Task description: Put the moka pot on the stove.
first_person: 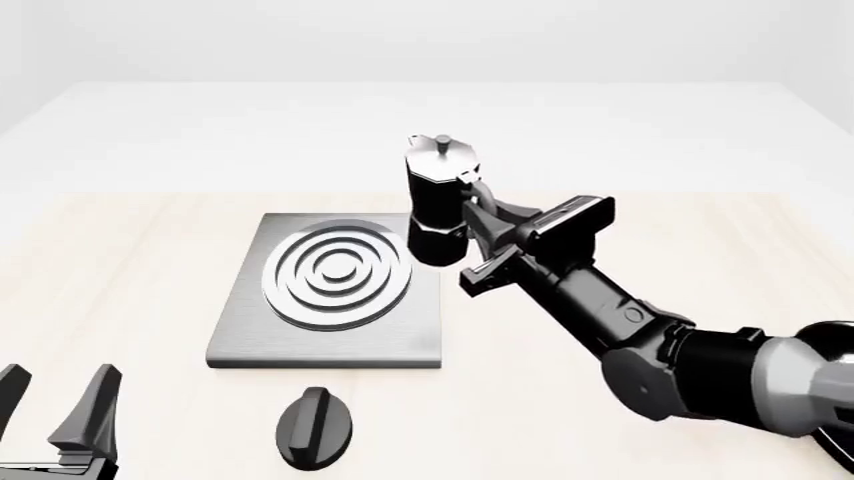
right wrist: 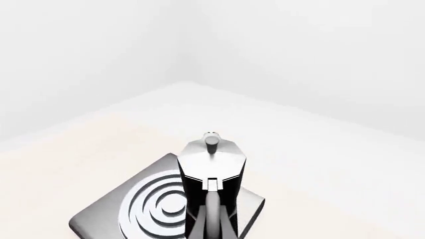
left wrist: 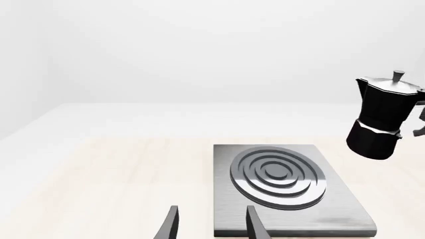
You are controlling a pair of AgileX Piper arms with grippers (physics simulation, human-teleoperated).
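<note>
while our right gripper (first_person: 470, 205) clamps the moka pot (first_person: 438, 200) aloft at centre frame, we judge next: leftward over the stove (first_person: 247, 335); left gripper (first_person: 56, 400) gapes.

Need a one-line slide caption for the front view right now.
Right gripper holds the moka pot aloft beside the stove; left gripper idles open.

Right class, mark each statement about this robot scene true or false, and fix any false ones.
1. The moka pot is held in the air by the right tool. True.
2. The pot stands on the burner rings. False: it hangs near the stove's right edge, clear of the surface.
3. The left tool is open and empty. True.
4. The black knob lies on the stove. False: it lies on the table, in front of it.
</note>
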